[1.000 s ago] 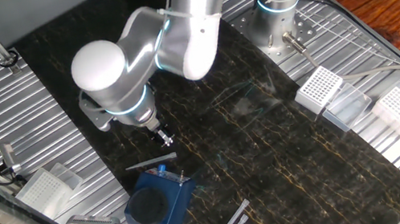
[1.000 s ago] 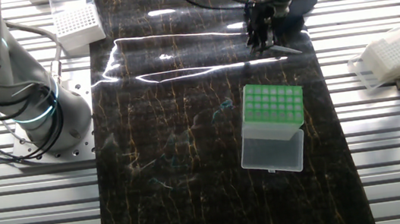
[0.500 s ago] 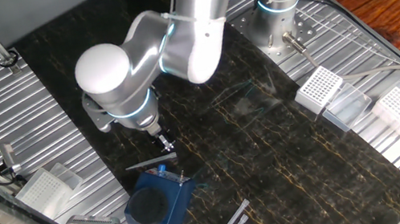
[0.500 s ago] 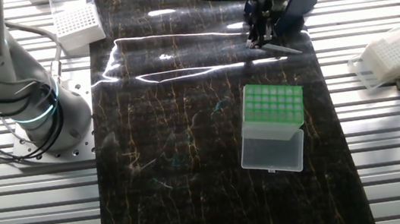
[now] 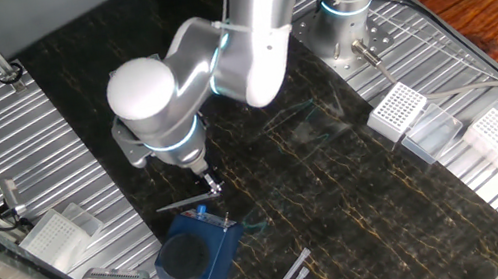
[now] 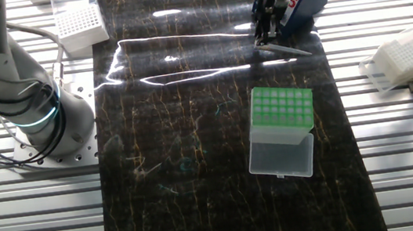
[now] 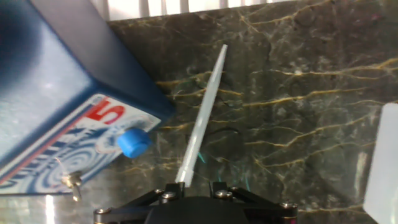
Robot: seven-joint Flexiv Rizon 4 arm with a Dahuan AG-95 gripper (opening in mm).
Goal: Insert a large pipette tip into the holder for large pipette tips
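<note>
- Hand view shows the gripper (image 7: 193, 190) low over the dark marbled mat (image 7: 298, 112), with its black finger bases at the bottom edge; the fingertips themselves are cut off, so I cannot tell whether they are apart or closed.
- Between those bases, the large pipette tip (image 7: 200, 118) lies flat on the mat, its thin point toward 1 o'clock and its wide end at the fingers. Whether the fingers touch it is hidden.
- Handling, as a judgement: thin hollow plastic, very light and fairly stiff, but round and smooth, so it may roll or squirt out of a pinch. The wide end (thicker wall, more surface) looks like the place to grip, leaving the point free for a hole.
- At 10 o'clock from the tip, just beside it, sits the dark blue block (image 7: 56, 93) with a small blue knob (image 7: 134, 142); it crowds one side of the approach.
- From the other fixed view, the gripper (image 6: 266, 35) stands over the tip (image 6: 287, 48), at the mat's far edge.
- The holder for large pipette tips (image 6: 282, 111), green grid uppermost with its clear lid (image 6: 281, 157) folded open, sits well apart at 6 o'clock from the tip.
- White perforated racks (image 6: 79, 26) stand off the mat.
</note>
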